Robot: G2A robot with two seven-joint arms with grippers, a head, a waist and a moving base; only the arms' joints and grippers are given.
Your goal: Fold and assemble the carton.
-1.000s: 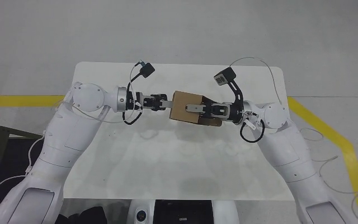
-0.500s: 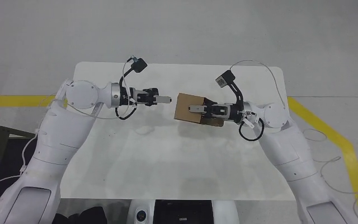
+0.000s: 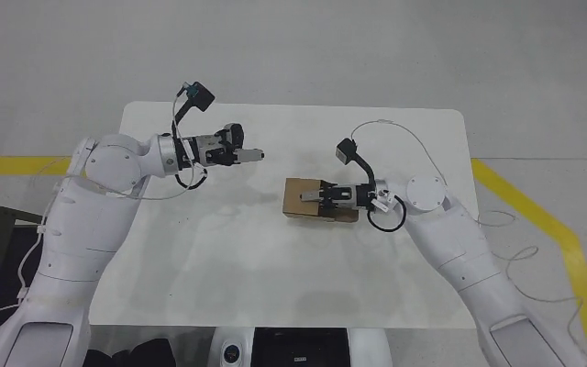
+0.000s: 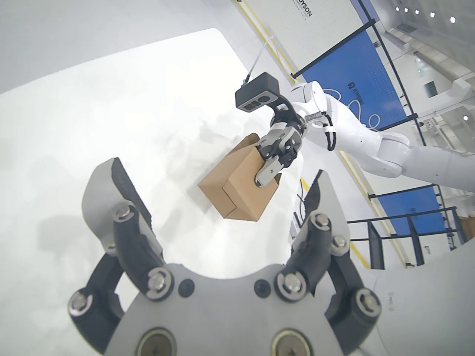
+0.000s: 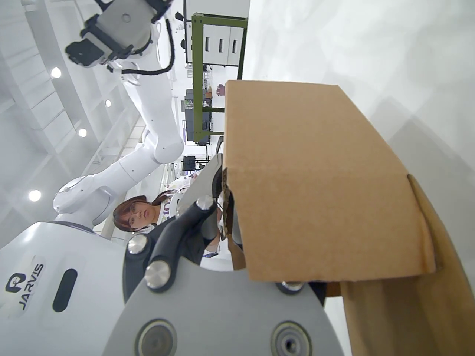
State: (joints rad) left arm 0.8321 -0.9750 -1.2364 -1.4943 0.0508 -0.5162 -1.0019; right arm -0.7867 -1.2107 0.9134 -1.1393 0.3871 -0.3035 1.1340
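Carton gripped by right claw; left claw spread.

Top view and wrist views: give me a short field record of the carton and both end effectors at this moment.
object: carton, brown, formed into a box, near the table's middle
end facing the left arm: folded shut
gripped end: a flap sticks out
right end effector: shut on a carton wall
left end effector: open, empty, apart from the carton, over the table's left part
support: white table; cannot tell whether the carton touches it
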